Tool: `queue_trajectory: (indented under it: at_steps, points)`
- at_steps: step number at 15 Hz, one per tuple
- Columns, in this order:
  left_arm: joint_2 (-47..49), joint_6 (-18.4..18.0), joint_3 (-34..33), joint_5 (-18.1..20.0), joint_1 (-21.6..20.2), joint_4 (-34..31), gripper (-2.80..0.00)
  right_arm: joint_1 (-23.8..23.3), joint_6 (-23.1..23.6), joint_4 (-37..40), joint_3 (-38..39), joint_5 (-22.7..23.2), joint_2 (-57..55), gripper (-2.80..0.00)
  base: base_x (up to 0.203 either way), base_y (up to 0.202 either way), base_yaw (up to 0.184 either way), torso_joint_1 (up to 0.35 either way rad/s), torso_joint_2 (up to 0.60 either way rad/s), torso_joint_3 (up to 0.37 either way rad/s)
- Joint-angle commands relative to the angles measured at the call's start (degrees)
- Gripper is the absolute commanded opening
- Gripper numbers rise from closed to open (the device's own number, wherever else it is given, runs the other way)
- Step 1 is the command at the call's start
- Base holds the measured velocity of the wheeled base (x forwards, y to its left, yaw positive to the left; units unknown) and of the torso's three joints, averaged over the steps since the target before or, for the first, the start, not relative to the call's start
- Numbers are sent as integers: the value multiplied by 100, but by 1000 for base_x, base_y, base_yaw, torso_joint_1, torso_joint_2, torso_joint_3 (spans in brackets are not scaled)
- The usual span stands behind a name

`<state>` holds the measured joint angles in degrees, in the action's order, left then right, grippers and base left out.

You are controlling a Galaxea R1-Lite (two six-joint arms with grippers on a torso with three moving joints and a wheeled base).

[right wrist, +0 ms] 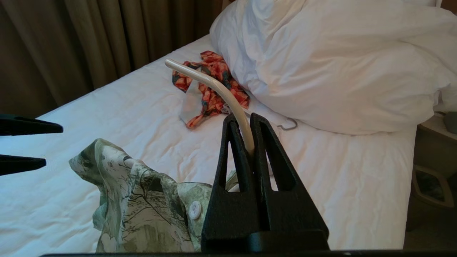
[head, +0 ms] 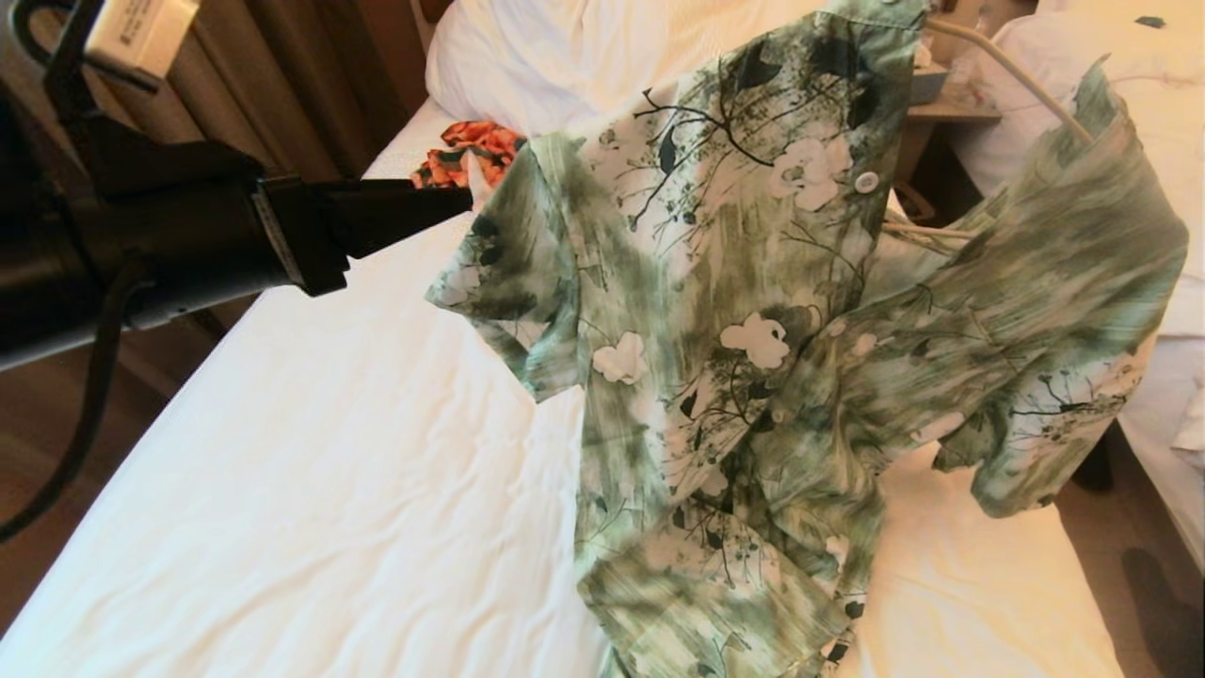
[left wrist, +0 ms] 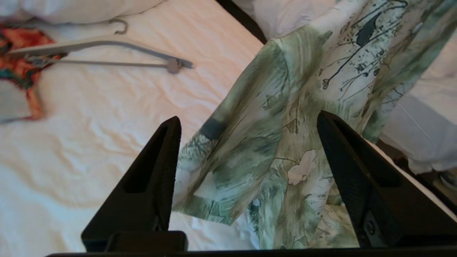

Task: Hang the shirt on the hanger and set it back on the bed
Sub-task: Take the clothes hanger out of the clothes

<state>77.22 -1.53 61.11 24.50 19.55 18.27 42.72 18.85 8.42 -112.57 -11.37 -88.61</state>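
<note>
The green-and-white flowered shirt [head: 753,339] hangs in the air above the bed [head: 329,452], draped over the cream hanger [head: 1021,80], with its hem trailing onto the sheet. My right gripper [right wrist: 242,117] is shut on the hanger [right wrist: 214,85], above the shirt's buttoned edge [right wrist: 142,200]; this gripper is outside the head view. My left gripper [head: 452,200] reaches in from the left, its tip at the shirt's near sleeve. In its wrist view the left gripper [left wrist: 248,117] is open, and the sleeve [left wrist: 285,107] hangs just beyond the spread fingers.
An orange patterned garment [head: 471,151] and a thicker grey hanger [left wrist: 100,44] lie near the big white pillow [head: 527,56]. A nightstand [head: 951,108] and a second bed [head: 1158,94] stand to the right. Brown curtains [head: 282,85] hang at the far left.
</note>
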Motion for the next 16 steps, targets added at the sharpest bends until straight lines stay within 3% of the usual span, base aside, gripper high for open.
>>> queue_trajectory:
  at_steps: [1,3,7,11,16]
  points:
    - [332,-115,106,500,-240,108,0,17,14,10,-2,-5,-33,-280,0,0,0,0,0,0]
    - [563,-211,261,1303,-619,293,0,18,14,10,-2,4,-62,-280,0,0,0,0,0,0]
    - [1043,-291,480,1792,-990,352,0,9,14,-16,-2,30,-170,-280,0,0,0,0,0,0]
    - [1526,-405,634,1915,-1075,825,0,9,14,-16,-10,30,-191,-280,0,0,0,0,0,0]
    - [1876,-410,868,1927,-1006,889,0,-9,14,-25,-11,39,-253,-280,0,0,0,0,0,0]
